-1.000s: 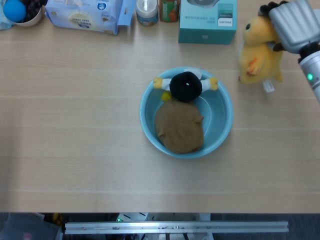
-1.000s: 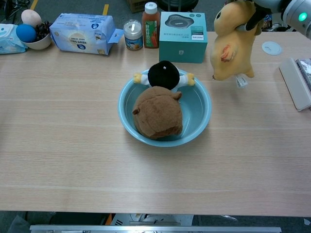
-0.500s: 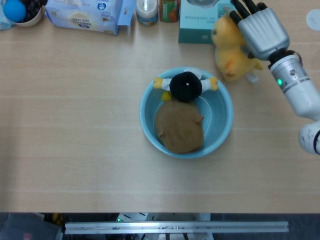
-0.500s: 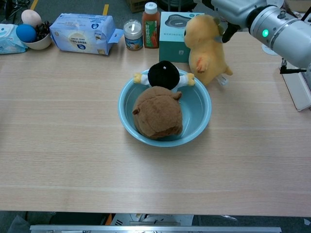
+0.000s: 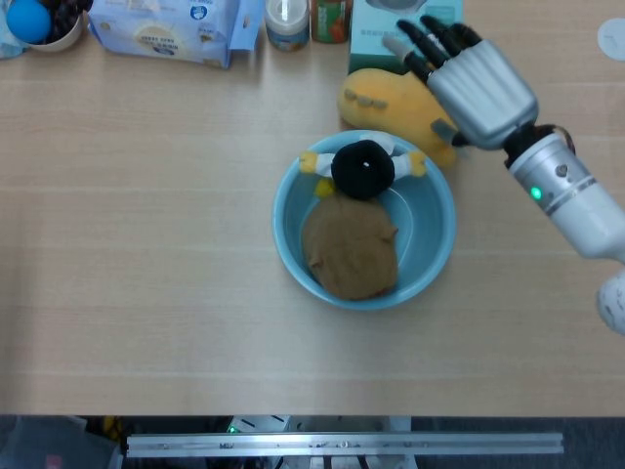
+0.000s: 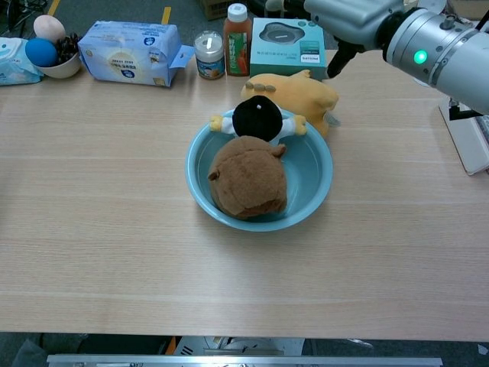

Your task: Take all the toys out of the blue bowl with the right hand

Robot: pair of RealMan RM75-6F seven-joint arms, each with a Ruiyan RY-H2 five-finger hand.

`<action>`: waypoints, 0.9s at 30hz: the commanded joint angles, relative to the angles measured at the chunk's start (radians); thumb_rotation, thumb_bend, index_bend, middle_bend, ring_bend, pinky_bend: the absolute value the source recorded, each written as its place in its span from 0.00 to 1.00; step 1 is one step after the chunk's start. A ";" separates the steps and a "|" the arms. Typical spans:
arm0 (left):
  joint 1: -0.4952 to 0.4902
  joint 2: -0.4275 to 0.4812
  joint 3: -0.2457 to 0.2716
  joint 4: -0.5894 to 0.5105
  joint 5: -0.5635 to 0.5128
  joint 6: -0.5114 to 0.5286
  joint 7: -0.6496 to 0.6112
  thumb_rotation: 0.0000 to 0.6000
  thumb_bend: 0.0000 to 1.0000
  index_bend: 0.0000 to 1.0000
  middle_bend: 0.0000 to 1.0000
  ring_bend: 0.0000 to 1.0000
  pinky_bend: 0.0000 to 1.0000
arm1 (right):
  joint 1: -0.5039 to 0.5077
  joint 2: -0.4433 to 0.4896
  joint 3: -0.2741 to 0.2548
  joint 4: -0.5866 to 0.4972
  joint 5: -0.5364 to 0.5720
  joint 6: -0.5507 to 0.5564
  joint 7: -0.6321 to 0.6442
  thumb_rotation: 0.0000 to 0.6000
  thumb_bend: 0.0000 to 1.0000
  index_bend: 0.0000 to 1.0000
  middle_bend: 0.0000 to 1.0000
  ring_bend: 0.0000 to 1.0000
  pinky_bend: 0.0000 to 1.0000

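The blue bowl (image 5: 441, 256) (image 6: 321, 183) sits mid-table and holds a brown plush (image 5: 350, 249) (image 6: 248, 180) and a black-headed toy (image 5: 363, 168) (image 6: 258, 118) leaning on its far rim. A yellow plush (image 5: 386, 98) (image 6: 294, 90) lies on its side on the table just behind the bowl, touching the rim. My right hand (image 5: 474, 78) (image 6: 344, 15) hovers over the yellow plush's right end with fingers spread and nothing in its grasp. The left hand shows in neither view.
A teal box (image 6: 287, 47) stands right behind the yellow plush. Along the far edge are a sauce bottle (image 6: 238, 30), a jar (image 6: 208, 53), a tissue pack (image 6: 130, 52) and a small bowl with a blue ball (image 6: 46, 57). A white tray (image 6: 466, 130) lies at the right edge.
My right hand carried the yellow plush leftward, down to the table behind the bowl, and let it go. The plush went from hanging upright to lying on its side.
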 commanded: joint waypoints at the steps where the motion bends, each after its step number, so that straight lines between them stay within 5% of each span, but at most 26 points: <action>1: -0.001 0.002 0.001 -0.001 0.004 -0.001 -0.004 1.00 0.42 0.03 0.08 0.05 0.13 | 0.004 0.043 -0.043 -0.066 -0.042 -0.056 0.001 1.00 0.21 0.00 0.06 0.00 0.19; 20: 0.013 0.019 0.009 0.005 0.006 0.001 -0.040 1.00 0.42 0.03 0.08 0.05 0.13 | 0.157 -0.121 -0.103 0.013 0.155 -0.128 -0.265 1.00 0.21 0.00 0.08 0.00 0.20; 27: 0.020 0.027 0.013 0.007 0.007 0.005 -0.053 1.00 0.42 0.03 0.08 0.05 0.13 | 0.206 -0.209 -0.107 0.083 0.234 -0.126 -0.298 1.00 0.22 0.16 0.18 0.08 0.24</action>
